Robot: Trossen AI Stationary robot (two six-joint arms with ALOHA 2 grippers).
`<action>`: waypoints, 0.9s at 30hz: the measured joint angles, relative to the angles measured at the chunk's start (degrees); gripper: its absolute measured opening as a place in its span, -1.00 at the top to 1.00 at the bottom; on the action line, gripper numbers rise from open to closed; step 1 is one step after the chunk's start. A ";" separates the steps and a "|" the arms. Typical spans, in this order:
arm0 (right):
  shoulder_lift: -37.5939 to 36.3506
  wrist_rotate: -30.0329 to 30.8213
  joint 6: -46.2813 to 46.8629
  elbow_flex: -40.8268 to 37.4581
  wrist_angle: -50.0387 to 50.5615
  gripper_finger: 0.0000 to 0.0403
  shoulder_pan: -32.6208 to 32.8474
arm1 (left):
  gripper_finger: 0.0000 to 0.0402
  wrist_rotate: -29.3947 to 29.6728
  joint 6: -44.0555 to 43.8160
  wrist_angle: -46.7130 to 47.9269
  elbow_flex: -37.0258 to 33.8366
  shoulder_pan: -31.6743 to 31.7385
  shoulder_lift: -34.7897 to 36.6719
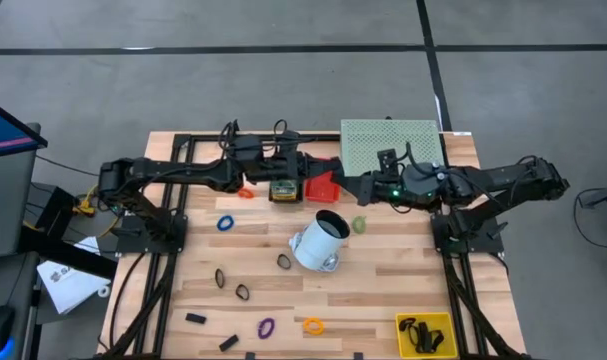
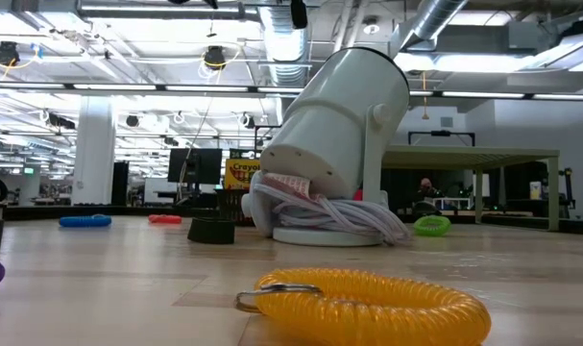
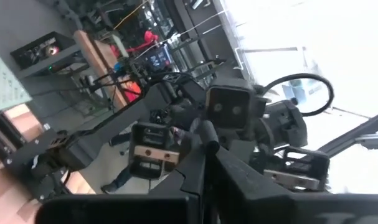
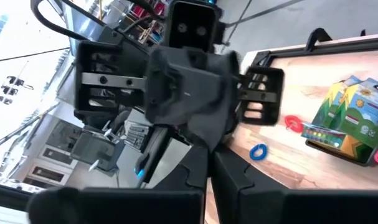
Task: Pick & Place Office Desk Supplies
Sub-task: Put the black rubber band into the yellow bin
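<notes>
Left gripper (image 1: 313, 183): held above the back of the table near its middle, fingers pressed together with nothing seen between them; in its wrist view the closed fingers (image 3: 204, 168) face the other arm's wrist.
Right gripper (image 1: 335, 186): brought in from the right to meet the left one tip to tip, its fingers (image 4: 207, 165) likewise closed, nothing seen gripped.
Crayon box (image 1: 285, 190): standing upright in a black holder at the back of the table; in the right wrist view its printed face (image 4: 350, 118) is visible.
Red bin (image 1: 324, 187): partly covered by the meeting grippers.
White lamp (image 1: 319, 241): standing on its base mid-table, its open mouth pointed toward the back right corner.
Green band (image 1: 359, 225): lying just beside the lamp's mouth.
Blue band (image 1: 225, 223): left of the lamp, well apart from it.
Orange band (image 1: 313, 325): a coiled ring near the front edge, flat on the wood.
Purple band (image 1: 266, 327): just left of the orange one.
Yellow tray (image 1: 424, 333): front right corner, dark clips seen inside.
Green perforated shelf on legs: back right corner.
</notes>
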State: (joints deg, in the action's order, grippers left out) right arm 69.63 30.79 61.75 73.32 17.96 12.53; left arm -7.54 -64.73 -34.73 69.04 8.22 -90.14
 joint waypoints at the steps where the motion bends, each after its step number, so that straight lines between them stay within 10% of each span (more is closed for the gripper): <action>1: 0.00 0.49 0.13 0.00 0.29 0.98 0.20 | 0.90 -0.11 0.36 0.21 0.00 0.23 0.43; 16: -0.76 0.24 13.40 0.00 23.03 1.00 7.49 | 0.54 -0.03 14.09 10.03 -0.02 7.62 13.16; 27: 0.50 -0.92 52.72 0.00 47.38 1.00 29.31 | 0.54 0.83 22.42 26.86 -0.02 12.01 22.28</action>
State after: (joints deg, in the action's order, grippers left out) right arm 70.12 29.87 114.47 73.32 65.35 41.84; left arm -6.71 -42.31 -7.87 69.01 20.23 -67.87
